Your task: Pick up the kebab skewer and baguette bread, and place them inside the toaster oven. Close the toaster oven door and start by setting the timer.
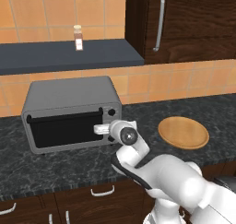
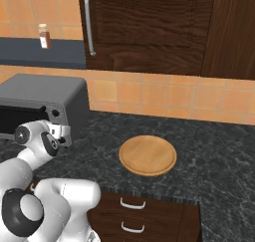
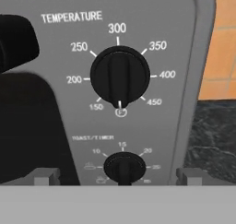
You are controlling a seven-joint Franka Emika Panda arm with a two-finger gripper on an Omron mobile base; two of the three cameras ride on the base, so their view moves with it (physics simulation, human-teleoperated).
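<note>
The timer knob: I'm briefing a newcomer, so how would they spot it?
Find the grey toaster oven on the dark counter and look at its right panel. Below the big temperature knob sits the timer knob: about as big, ringed by minute numbers.

A dark, speckled stone-look countertop [image 1: 60, 165] runs along the orange-tiled wall, above brown wooden drawer fronts with pale curved handles. On its left part stands the boxy grey metal toaster oven [image 1: 69, 112], its back close to the wall, though whether it touches the tiles is hard to tell. To the right, well apart from the oven, a round tan wooden board [image 1: 183, 132] lies flat. Above, a dark blue-grey wall shelf [image 1: 64, 56] carries a small upright bottle [image 1: 78, 38] with a pale cap.
</note>
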